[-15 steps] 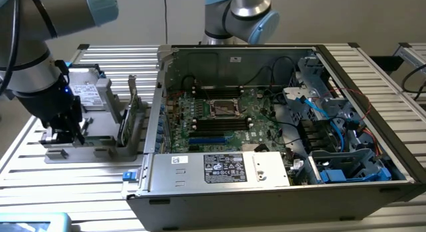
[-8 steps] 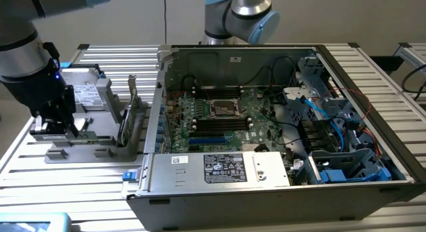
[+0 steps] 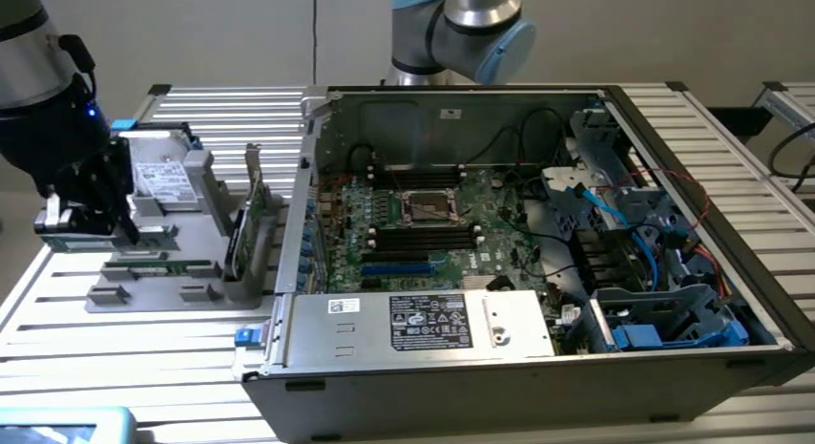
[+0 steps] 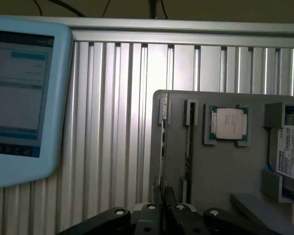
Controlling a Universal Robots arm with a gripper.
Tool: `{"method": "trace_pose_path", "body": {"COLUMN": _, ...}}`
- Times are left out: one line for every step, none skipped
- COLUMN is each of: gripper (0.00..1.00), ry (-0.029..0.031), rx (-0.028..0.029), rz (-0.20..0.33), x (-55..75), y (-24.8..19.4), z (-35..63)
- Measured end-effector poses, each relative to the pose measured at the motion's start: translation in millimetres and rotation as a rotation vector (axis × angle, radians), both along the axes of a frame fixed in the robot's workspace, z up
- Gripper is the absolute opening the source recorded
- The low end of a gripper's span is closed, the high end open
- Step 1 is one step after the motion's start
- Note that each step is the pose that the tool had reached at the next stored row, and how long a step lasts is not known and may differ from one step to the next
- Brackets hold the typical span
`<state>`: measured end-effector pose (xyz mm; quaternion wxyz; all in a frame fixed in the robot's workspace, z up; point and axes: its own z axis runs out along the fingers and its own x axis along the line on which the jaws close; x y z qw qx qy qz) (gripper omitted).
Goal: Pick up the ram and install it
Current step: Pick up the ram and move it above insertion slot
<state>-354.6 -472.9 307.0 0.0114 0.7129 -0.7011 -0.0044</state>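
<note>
The ram is a thin green stick, seen edge-on in the wrist view and running into my fingers. My gripper is shut on it. In the exterior view my gripper hangs over the left end of the grey holder, with the ram as a pale green strip at the fingertips. The ram is clear of the holder. A second green stick stands in the holder. The open computer case lies to the exterior view's right, and its black memory slots are well away from my gripper.
The holder also carries a processor chip and a hard drive. A tall green expansion card stands in the holder, on the side near the case. A blue-framed tablet lies on the slatted table. Cables and drive cages crowd the case's right side.
</note>
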Motion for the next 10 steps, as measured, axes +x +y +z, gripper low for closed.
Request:
{"method": "trace_pose_path", "body": {"gripper": 0.14, "ry": 0.0000, "rx": -0.0001, "rz": 0.000, "x": 2.4, "y": -0.1, "z": 4.5}}
{"method": "trace_pose_path", "body": {"gripper": 0.14, "ry": -0.0001, "rx": 0.0000, "rz": 0.000, "x": 5.2, "y": -0.2, "z": 9.2}}
{"method": "trace_pose_path", "body": {"gripper": 0.14, "ry": 0.0000, "rx": 0.0000, "rz": 0.000, "x": 8.1, "y": -0.4, "z": 13.8}}
{"method": "trace_pose_path", "body": {"gripper": 0.14, "ry": 0.0001, "rx": -0.0001, "rz": 0.000, "x": 11.1, "y": -0.7, "z": 18.4}}
{"method": "trace_pose_path", "body": {"gripper": 0.14, "ry": 0.0000, "rx": 0.0001, "rz": 0.000, "x": 13.9, "y": -0.9, "z": 22.6}}
{"method": "trace_pose_path", "body": {"gripper": 0.14, "ry": 0.0001, "rx": 0.0000, "rz": 0.000, "x": 17.3, "y": -1.3, "z": 27.2}}
{"method": "trace_pose_path", "body": {"gripper": 0.14, "ry": 0.0001, "rx": 0.0000, "rz": 0.000, "x": 20.7, "y": -1.7, "z": 31.7}}
{"method": "trace_pose_path", "body": {"gripper": 0.14, "ry": 0.0001, "rx": 0.0000, "rz": 0.000, "x": 24.2, "y": -2.1, "z": 36.2}}
{"method": "trace_pose_path", "body": {"gripper": 0.14, "ry": 0.0002, "rx": 0.0000, "rz": 0.000, "x": 28.2, "y": -2.8, "z": 41.1}}
{"method": "trace_pose_path", "body": {"gripper": 0.14, "ry": 0.0004, "rx": 0.0002, "rz": 0.000, "x": 32.1, "y": -3.6, "z": 45.7}}
